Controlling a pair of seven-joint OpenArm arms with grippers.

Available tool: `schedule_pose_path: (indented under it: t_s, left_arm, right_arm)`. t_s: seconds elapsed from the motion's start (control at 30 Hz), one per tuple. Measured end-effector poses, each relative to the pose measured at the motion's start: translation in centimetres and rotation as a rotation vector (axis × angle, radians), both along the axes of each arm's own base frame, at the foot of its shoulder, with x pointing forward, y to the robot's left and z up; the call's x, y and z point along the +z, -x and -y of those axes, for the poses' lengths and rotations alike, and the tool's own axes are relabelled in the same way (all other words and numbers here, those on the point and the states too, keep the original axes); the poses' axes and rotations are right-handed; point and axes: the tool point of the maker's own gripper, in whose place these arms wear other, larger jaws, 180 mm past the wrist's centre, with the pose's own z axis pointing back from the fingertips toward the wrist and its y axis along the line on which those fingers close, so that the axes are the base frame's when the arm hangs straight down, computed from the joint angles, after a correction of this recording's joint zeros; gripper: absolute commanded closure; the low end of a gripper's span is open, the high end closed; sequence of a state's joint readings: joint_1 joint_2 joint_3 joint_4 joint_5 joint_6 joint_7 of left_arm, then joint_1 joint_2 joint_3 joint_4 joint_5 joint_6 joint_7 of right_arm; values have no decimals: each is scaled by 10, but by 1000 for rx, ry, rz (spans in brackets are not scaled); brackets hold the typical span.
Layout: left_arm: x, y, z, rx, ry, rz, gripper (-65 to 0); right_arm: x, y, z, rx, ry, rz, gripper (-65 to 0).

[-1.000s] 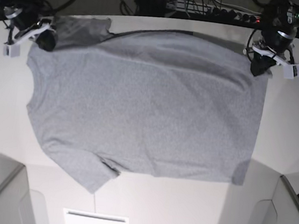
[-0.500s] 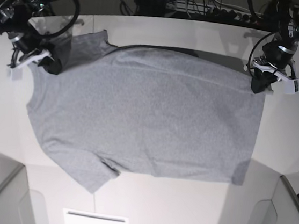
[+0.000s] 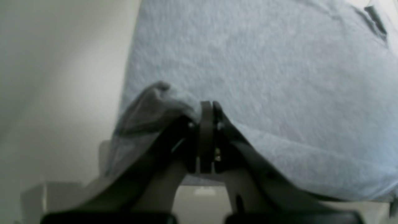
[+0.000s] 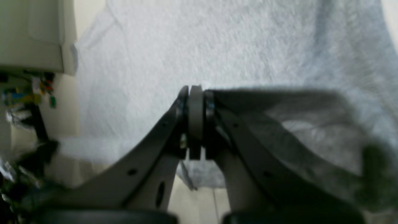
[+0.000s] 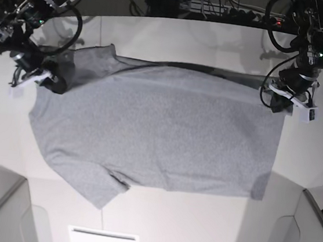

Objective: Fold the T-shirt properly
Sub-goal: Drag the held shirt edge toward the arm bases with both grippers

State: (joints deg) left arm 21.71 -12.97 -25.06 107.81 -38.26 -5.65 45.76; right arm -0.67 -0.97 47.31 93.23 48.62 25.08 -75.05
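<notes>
**Operator:** Report the base view.

**Technician:** The large heather-grey short-sleeved cotton T-shirt (image 5: 154, 132) lies spread on the white table (image 5: 196, 230), plain side up, neck end toward the view's left, hem toward its right. Its long axis runs left to right. The right gripper (image 5: 38, 76) holds the far shoulder corner; the left gripper (image 5: 289, 103) holds the far hem corner. The far edge looks raised, with shadow beneath it.

**Operator:** Left wrist view?

**Technician:** The left gripper (image 3: 206, 107) is clenched on a pinch of grey cloth. The body of the T-shirt (image 3: 264, 62) extends away from the jaws — the bare table (image 3: 62, 77) lies to one side.

**Operator:** Right wrist view?

**Technician:** The right gripper (image 4: 194, 91) is likewise clamped on fabric. The T-shirt (image 4: 202, 40) stretches ahead of the jaws, and a loose fold hangs at the view's right.

**Operator:** Governing relation for the next move?

**Technician:** Judged from the layout, most of the garment lies on the near side of both grippers. Each arm is nearest its own corner — a fold would likely carry the far edge toward the near edge, across the long axis.
</notes>
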Motion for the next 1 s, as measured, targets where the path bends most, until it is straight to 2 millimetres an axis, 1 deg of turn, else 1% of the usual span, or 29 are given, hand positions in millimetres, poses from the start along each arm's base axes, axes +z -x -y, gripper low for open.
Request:
schedule_pose_path:
  t_s: [0.03, 0.1, 0.17, 0.23, 0.3, 0.37, 0.4, 0.47, 0.53, 0.63, 0.67, 0.73, 0.83, 0.93, 1.0]
  left_arm:
    - [1, -2, 0, 0, 0, 5, 0]
    - [1, -2, 1, -3, 0, 5, 0]
    - [0, -4, -1, 0, -3, 3, 0]
    - [-1, -11, -3, 9, 5, 12, 0]
    - [-12, -9, -8, 23, 14, -16, 0]
    - [-25, -2, -13, 40, 16, -58, 0]
    - [-28, 1, -14, 43, 20, -72, 0]
    - [-30, 1, -13, 41, 23, -75, 0]
    - [-27, -4, -13, 37, 24, -62, 0]
    - [-31, -12, 0, -8, 29, -66, 0]
    - [-33, -12, 5, -34, 26, -78, 0]
    - [-36, -15, 9, -56, 23, -87, 0]
    - [-37, -19, 8, -51, 27, -86, 0]
    - [-35, -23, 9, -53, 29, -76, 0]
    - [-40, -23, 6, -45, 33, -87, 0]
  right_arm:
    - [-5, -1, -2, 11, 6, -18, 0]
    - [-8, -4, -5, 19, 18, -26, 0]
    - [-6, -12, -8, 18, 29, 3, 0]
    - [-4, -17, -17, 48, 32, 17, 0]
    - [-3, -19, -21, 59, 30, 25, 0]
    - [-2, -22, -22, 61, 33, 29, 0]
    - [-1, -24, -22, 65, 38, 32, 0]
    - [1, -27, -23, 68, 38, 40, 0]
    - [5, -31, -22, 69, 42, 49, 0]
    - [8, -39, -19, 68, 43, 61, 0]
    - [6, -42, -17, 66, 47, 54, 0]
    - [-1, -42, -14, 65, 55, 24, 0]
    - [-9, -39, -13, 67, 66, -9, 0]
    - [-8, -40, -13, 66, 63, -3, 0]
    - [-8, -40, -13, 67, 62, -5, 0]
